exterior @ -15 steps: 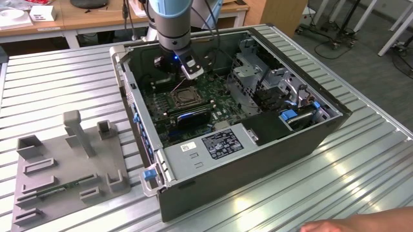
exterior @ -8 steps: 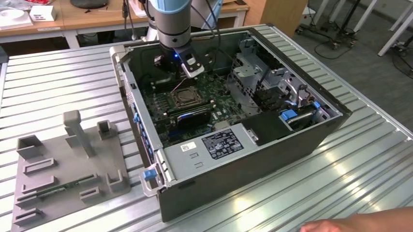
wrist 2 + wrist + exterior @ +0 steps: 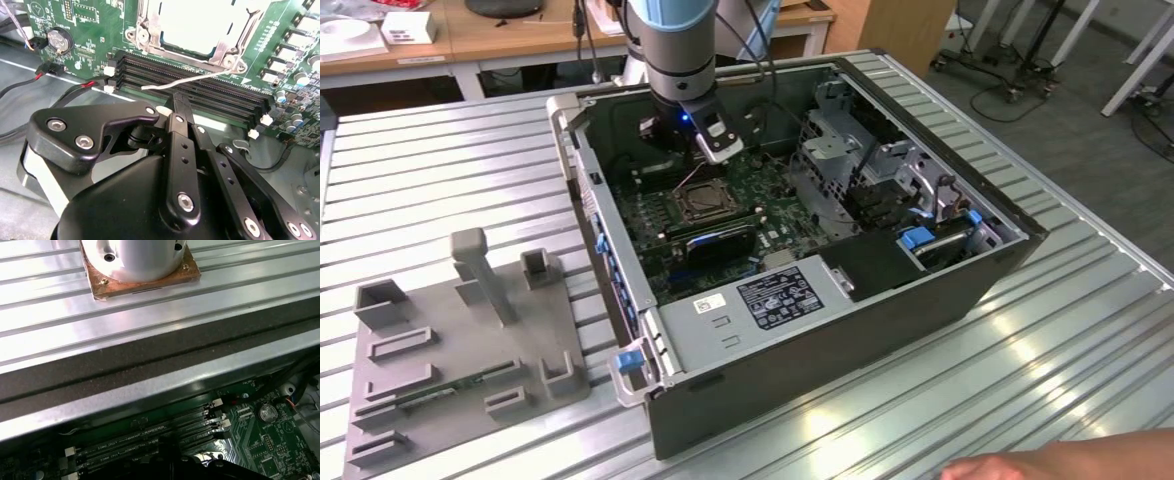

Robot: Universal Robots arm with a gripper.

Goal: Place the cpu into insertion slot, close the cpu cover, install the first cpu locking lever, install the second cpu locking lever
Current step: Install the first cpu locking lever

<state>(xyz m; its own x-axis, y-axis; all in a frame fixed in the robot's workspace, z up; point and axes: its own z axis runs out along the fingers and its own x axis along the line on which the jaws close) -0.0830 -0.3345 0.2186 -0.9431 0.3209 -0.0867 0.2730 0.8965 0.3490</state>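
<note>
Because the cpu point(image 3: 200, 25) already sits in the insertion slot point(image 3: 698, 203) mid-motherboard under the cpu cover point(image 3: 235, 47), my gripper point(image 3: 176, 102) hovers pinched closed, empty, above a wire locking lever point(image 3: 187, 80).

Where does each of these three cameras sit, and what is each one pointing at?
Exterior view: off the arm, above the table, looking down into the open computer case; the arm reaches in, its gripper above the insertion slot.
Second wrist view: on the arm, looking past the black gripper at the green motherboard, memory slots and cpu cover.
First wrist view: on the arm, facing the case wall and ribbed table.
Shared: both wrist views show the memory slots and a coin battery.
</note>
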